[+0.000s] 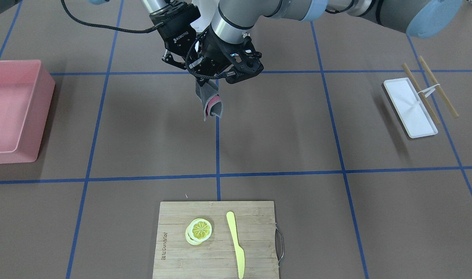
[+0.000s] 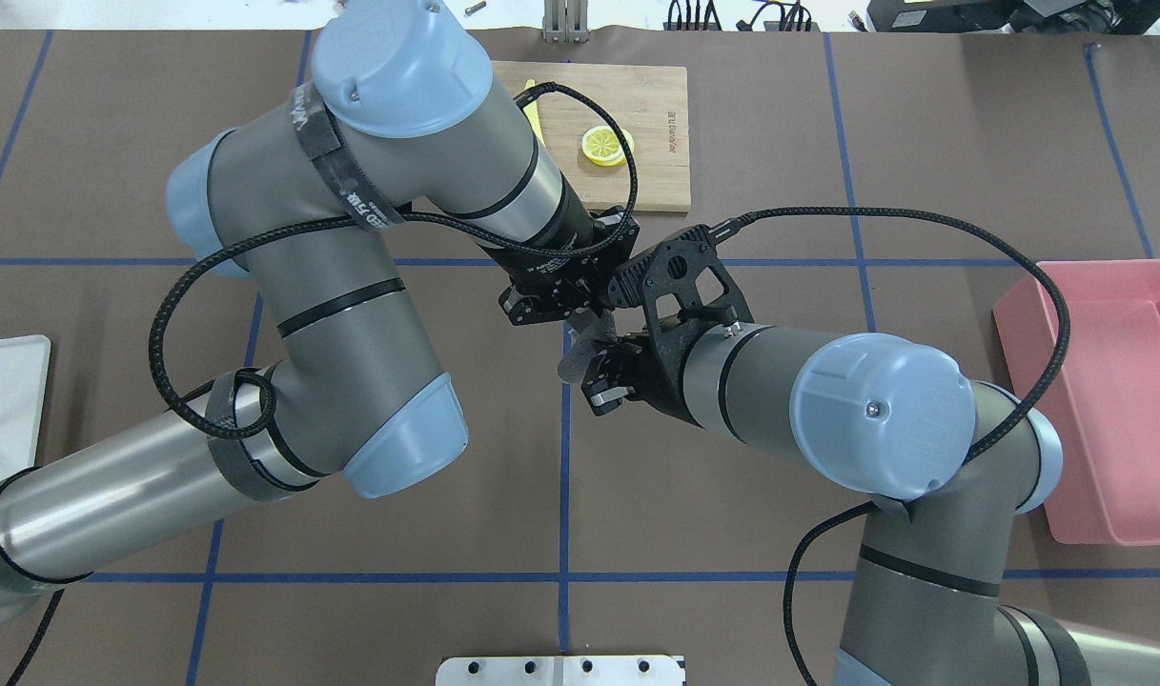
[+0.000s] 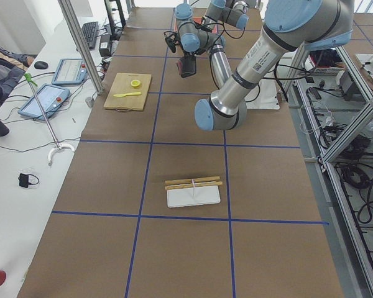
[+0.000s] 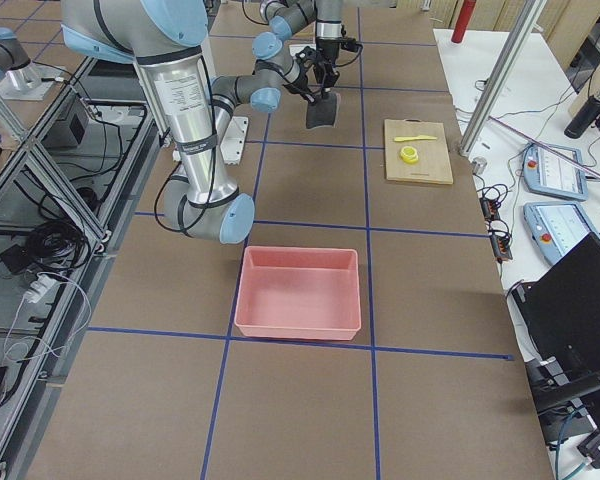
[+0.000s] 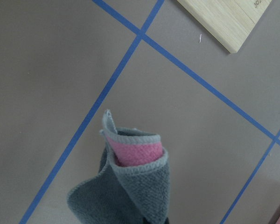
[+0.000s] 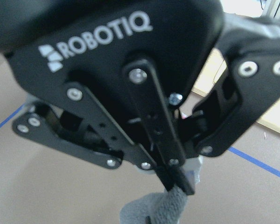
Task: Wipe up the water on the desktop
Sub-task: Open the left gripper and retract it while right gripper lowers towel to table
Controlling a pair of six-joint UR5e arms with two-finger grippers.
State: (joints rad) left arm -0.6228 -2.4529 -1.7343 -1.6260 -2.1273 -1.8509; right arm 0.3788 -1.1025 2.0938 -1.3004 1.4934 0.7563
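Observation:
A grey cloth with a pink inner side (image 1: 211, 102) hangs folded from my left gripper (image 1: 204, 79), which is shut on its top edge above the brown desktop (image 1: 278, 131), over a blue tape line. The cloth fills the bottom of the left wrist view (image 5: 130, 186). The right wrist view shows the left gripper's fingertips (image 6: 179, 184) pinching the cloth (image 6: 154, 210). My right gripper (image 1: 175, 60) hovers right beside the left one, also shut on the cloth. In the overhead view the two grippers meet at the centre, with the cloth (image 2: 578, 354) between them. I can make out no water on the desktop.
A pink bin (image 1: 14, 112) stands on the robot's right side. A bamboo board (image 1: 181, 255) at the far edge carries a lemon slice (image 1: 199, 229) and a yellow knife (image 1: 236, 244). A white tray (image 1: 410, 108) with chopsticks (image 1: 437, 87) lies on the robot's left side.

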